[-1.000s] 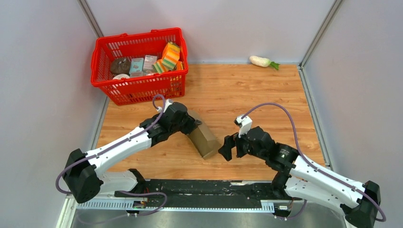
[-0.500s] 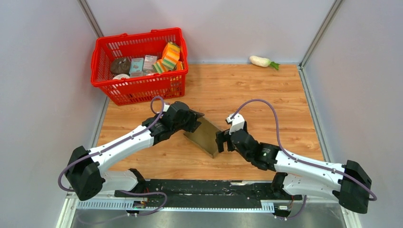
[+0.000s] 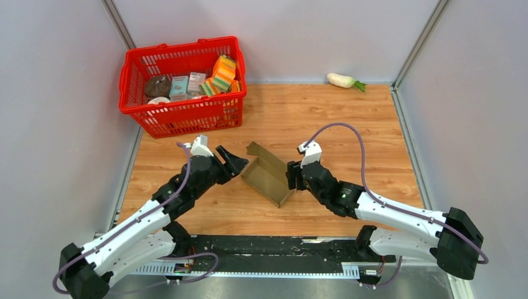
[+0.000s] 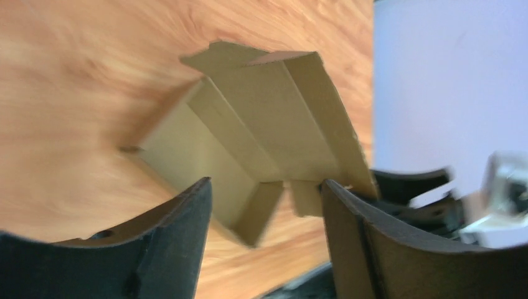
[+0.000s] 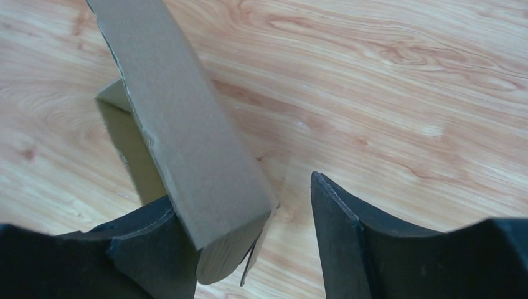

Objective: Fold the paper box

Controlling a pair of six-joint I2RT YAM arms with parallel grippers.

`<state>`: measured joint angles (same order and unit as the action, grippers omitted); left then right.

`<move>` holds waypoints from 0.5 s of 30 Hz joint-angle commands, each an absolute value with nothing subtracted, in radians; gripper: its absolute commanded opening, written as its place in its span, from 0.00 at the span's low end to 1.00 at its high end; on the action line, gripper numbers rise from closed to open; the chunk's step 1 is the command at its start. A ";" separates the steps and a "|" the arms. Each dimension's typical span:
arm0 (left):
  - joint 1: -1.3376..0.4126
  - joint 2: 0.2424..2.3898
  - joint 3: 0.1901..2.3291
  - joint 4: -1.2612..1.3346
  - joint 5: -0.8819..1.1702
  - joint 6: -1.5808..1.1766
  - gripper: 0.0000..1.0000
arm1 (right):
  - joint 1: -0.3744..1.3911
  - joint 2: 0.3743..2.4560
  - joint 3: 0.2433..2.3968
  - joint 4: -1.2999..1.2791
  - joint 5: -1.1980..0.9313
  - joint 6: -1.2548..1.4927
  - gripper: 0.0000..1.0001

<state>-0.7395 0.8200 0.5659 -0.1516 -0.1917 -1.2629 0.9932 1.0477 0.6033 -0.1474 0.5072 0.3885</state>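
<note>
1. The paper box [image 3: 268, 175] sits on the wooden surface [image 3: 348, 124] a little beyond the arm bases, about midway between left and right. It is turned cornerwise. It is plain brown card, partly folded, with its walls raised and its top open so the inside shows.
2. The left gripper [image 3: 235, 163] is just off the box's left corner and not touching it. In the left wrist view the left gripper [image 4: 264, 187] has its jaws spread wide with nothing between them, and the paper box [image 4: 261, 131] lies past the fingertips [image 4: 187, 218].
3. The right gripper [image 3: 292, 176] is at the box's right edge. In the right wrist view the right gripper [image 5: 243, 193] straddles one upright wall of the paper box [image 5: 187, 124]. The wall rests against one of the fingers [image 5: 146, 240], and a clear gap remains to the other, so the jaws are parted and not clamped on the card.
4. Farther back on the left stands a red basket [image 3: 187, 118] holding coloured packages [image 3: 221, 75].
5. At the far edge on the right, well apart from everything else, lies a white radish [image 3: 341, 80] with green leaves.
</note>
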 commanded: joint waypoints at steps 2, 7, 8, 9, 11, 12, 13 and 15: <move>-0.687 0.727 0.587 -0.256 -0.139 -0.543 0.82 | 0.977 1.049 0.578 -0.045 0.348 0.328 0.60; -0.536 0.904 0.656 -0.246 0.095 -0.353 0.82 | 0.895 1.092 0.610 -0.044 0.275 0.314 0.41; -0.528 0.945 0.690 -0.238 0.098 -0.332 0.82 | 0.873 1.106 0.633 -0.052 0.241 0.316 0.40; -0.522 0.984 0.701 -0.223 0.104 -0.313 0.82 | 0.853 1.130 0.643 -0.072 0.227 0.319 0.38; -0.512 1.089 0.712 -0.132 0.130 -0.284 0.82 | 0.815 1.149 0.667 -0.089 0.198 0.310 0.34; -0.512 1.119 0.712 -0.089 0.141 -0.278 0.83 | 0.812 1.167 0.687 -0.098 0.190 0.301 0.34; -0.512 1.178 0.715 -0.018 0.152 -0.264 0.82 | 0.808 1.172 0.696 -0.104 0.184 0.292 0.33; -0.512 1.227 0.715 0.070 0.166 -0.252 0.82 | 0.807 1.189 0.713 -0.109 0.166 0.273 0.33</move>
